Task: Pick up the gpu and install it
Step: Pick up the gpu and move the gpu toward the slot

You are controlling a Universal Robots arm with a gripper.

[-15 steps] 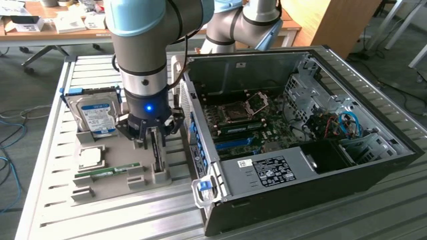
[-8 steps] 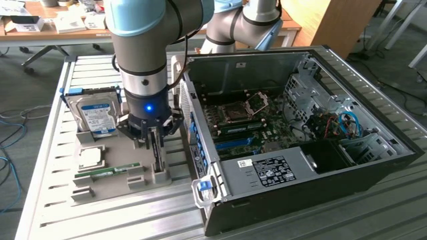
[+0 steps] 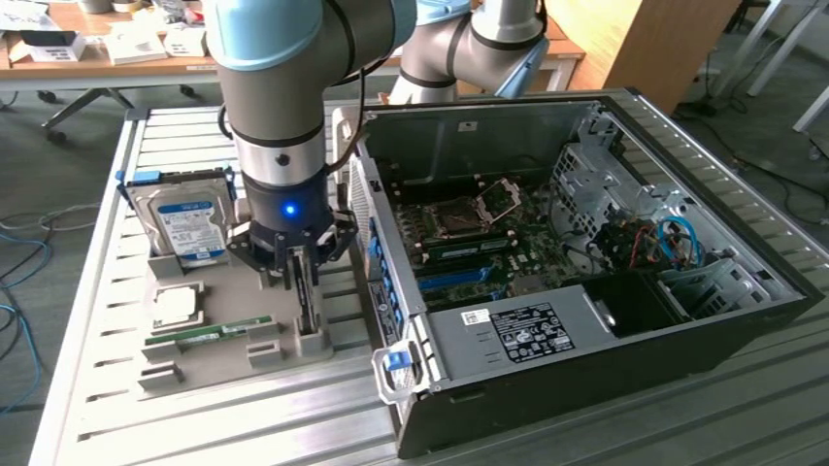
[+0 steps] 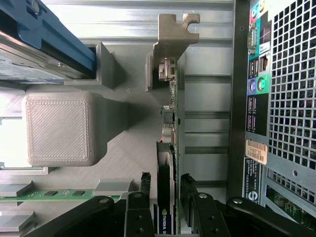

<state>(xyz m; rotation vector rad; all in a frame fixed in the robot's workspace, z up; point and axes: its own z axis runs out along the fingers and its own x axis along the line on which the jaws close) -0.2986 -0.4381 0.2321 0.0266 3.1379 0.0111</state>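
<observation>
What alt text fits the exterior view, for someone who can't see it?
A robot arm's gripper reaches down to the gpu, standing on edge in a gray holder beside an open computer case. A hard drive and memory stick share it.

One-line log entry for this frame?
stage: grasp | gripper: partly closed, straddling thin dark circuit-card gpu | gpu: on edge in grey plastic holder | black computer case: open
</observation>
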